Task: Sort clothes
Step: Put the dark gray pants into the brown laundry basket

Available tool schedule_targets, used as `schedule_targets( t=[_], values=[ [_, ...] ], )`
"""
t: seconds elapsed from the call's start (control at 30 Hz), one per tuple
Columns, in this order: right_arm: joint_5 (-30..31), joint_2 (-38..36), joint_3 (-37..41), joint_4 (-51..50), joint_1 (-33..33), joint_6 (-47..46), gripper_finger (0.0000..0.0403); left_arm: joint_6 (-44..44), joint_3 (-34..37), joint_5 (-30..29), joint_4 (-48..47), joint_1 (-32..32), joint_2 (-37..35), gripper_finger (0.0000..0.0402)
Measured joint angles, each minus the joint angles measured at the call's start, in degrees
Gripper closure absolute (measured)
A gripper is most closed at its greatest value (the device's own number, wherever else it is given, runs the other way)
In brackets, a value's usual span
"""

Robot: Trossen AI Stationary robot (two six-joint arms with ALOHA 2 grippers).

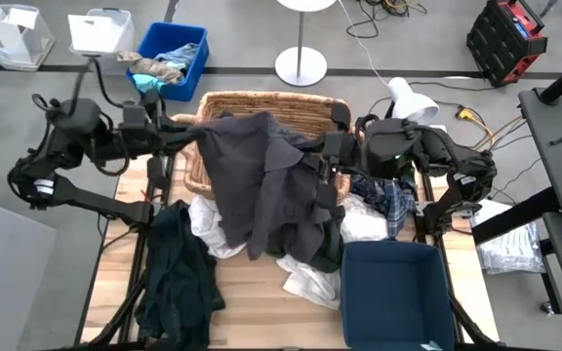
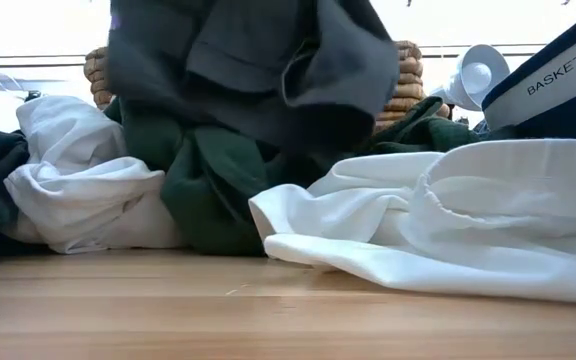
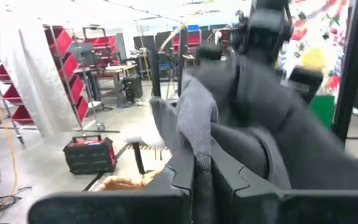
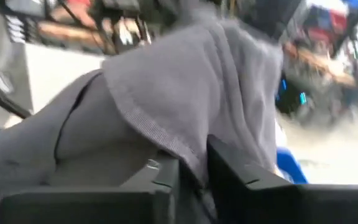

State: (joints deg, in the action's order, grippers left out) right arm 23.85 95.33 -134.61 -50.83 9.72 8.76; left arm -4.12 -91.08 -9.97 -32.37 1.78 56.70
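Observation:
A dark grey shirt [image 1: 261, 180] hangs spread between my two grippers above the pile. My left gripper [image 1: 195, 132] is shut on its left top part, my right gripper [image 1: 322, 148] on its right top part. Below lie white garments [image 1: 218, 229], a dark green one [image 2: 213, 185], a dark one [image 1: 174, 268] on the table's near left and a navy plaid one [image 1: 390, 200]. In the low view the grey shirt [image 2: 258, 60] hangs over the green and white clothes [image 2: 448, 220]. My left gripper pinches a bunched fold of the grey shirt [image 3: 199, 140] between its two fingers, coming level from the table's left. The shirt is lifted there and hangs below. My right gripper pinches a hemmed edge of the shirt [image 4: 191, 158] between its two fingers, coming level from the table's right. The cloth drapes over and below the fingers.
A wicker basket [image 1: 261, 102] stands at the table's far middle, behind the shirt. A navy fabric basket [image 1: 393, 288] stands at the near right. A blue bin with rags [image 1: 174, 54] and clear boxes [image 1: 100, 29] sit on the floor beyond the table.

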Motion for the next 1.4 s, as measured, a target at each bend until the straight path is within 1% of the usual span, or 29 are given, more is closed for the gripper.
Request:
schedule_targets(
  t=[0.1,0.17,0.33,0.5,0.57,0.7,0.8,0.87,0.93,1.1,1.23,1.3,1.4],
  values=[
    [1.8,0.0,0.0,-6.1,0.0,-4.7,0.0299,0.0,-4.5,-1.5,-2.9,0.0,2.0,0.0399],
    [1.9,0.0,0.0,-9.4,0.0,-7.8,0.0277,0.1,-7.8,-3.3,-6.0,0.1,3.9,0.0399],
    [2.1,-0.2,0.0,-15.2,-0.1,-12.6,0.0228,0.1,-17.2,-5.6,-18.4,0.5,10.6,0.0399],
    [1.9,-0.4,0.0,-23.4,-0.9,-22.2,0.0188,0.0,-28.3,-13.2,-32.3,0.7,17.5,0.0400],
    [1.9,-0.5,0.0,-28.1,-1.0,-25.6,0.0172,-1.0,-32.3,-13.4,-35.5,0.7,19.5,0.0400],
    [1.8,-0.5,0.0,-36.7,-0.9,-32.3,0.0141,-3.1,-38.6,-13.3,-38.5,0.7,22.1,0.0400],
    [1.7,-0.5,0.0,-39.2,-0.9,-34.5,0.0123,-3.6,-42.2,-13.3,-40.9,1.0,23.4,0.0400],
    [1.8,-0.7,0.0,-37.4,-0.9,-33.9,0.0116,-3.1,-43.7,-13.4,-42.5,1.3,24.2,0.0400],
    [2.6,-0.8,0.0,-33.2,-0.9,-31.0,0.0111,-2.2,-44.0,-13.5,-42.9,1.5,24.9,0.0400],
    [4.6,-1.1,-0.4,-17.8,-0.9,-20.2,0.0109,-1.5,-43.1,-13.6,-44.2,1.8,27.5,0.0400],
    [4.7,-1.2,-0.4,-3.9,-0.9,-11.2,0.0106,-0.9,-43.1,-13.6,-44.2,2.6,29.9,0.0400],
    [4.7,-0.6,-0.5,1.1,-0.9,-7.9,0.0100,-0.9,-43.1,-13.6,-44.0,2.7,30.8,0.0400],
    [4.7,0.8,-0.5,4.9,-1.1,-4.8,0.0091,-0.9,-43.1,-13.5,-43.6,2.9,32.1,0.0400]
  ],
)
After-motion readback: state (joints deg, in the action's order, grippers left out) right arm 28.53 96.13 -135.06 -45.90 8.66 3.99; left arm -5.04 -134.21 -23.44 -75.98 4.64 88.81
